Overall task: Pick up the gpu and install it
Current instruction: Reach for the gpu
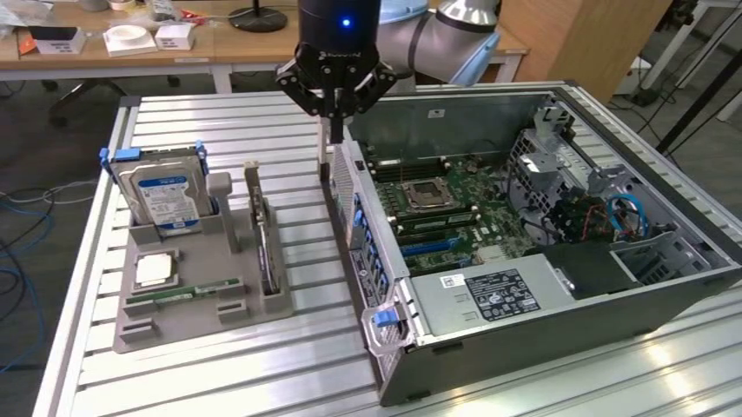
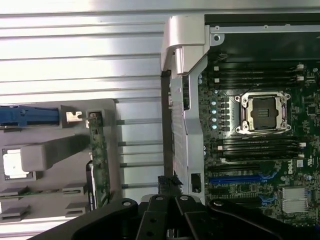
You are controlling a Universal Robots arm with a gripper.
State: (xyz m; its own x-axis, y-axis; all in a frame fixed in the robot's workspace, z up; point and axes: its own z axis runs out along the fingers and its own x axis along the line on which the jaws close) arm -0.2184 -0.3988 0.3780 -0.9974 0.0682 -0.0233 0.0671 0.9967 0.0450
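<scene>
In the grey tray, gpu stands; gripper closed.

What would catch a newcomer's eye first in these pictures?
The open computer case with its green motherboard lies on the exterior view's right. The black gripper, fingers shut, hangs over the case wall; beside that wall the gpu stands on edge in the grey tray.

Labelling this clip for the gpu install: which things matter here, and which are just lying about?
In the job: gpu in grey holder, open computer case, gripper.
Lying about: hard drive, memory stick, processor chip.
</scene>
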